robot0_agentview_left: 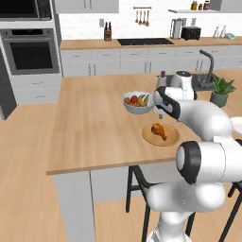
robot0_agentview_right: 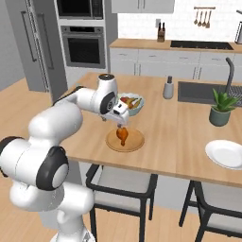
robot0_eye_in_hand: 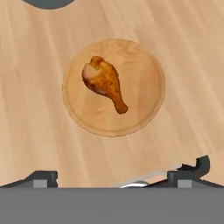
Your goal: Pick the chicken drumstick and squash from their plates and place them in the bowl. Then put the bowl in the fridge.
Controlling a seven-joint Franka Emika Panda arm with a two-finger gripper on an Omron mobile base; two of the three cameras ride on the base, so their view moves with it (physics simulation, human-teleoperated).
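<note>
Drumstick [robot0_eye_in_hand: 104, 82]: lying on wooden plate [robot0_eye_in_hand: 144, 105], near the island's front edge. Gripper [robot0_agentview_right: 118, 122]: hovering above plate, empty; jaws wide open. White plate [robot0_agentview_right: 226, 153]: right front corner. No legible writing.

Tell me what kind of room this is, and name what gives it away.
A home kitchen, rendered in simulation. A built-in wall oven, a cooktop set into the back counter, and a sink with a dark faucet in the wooden island show it.
</note>
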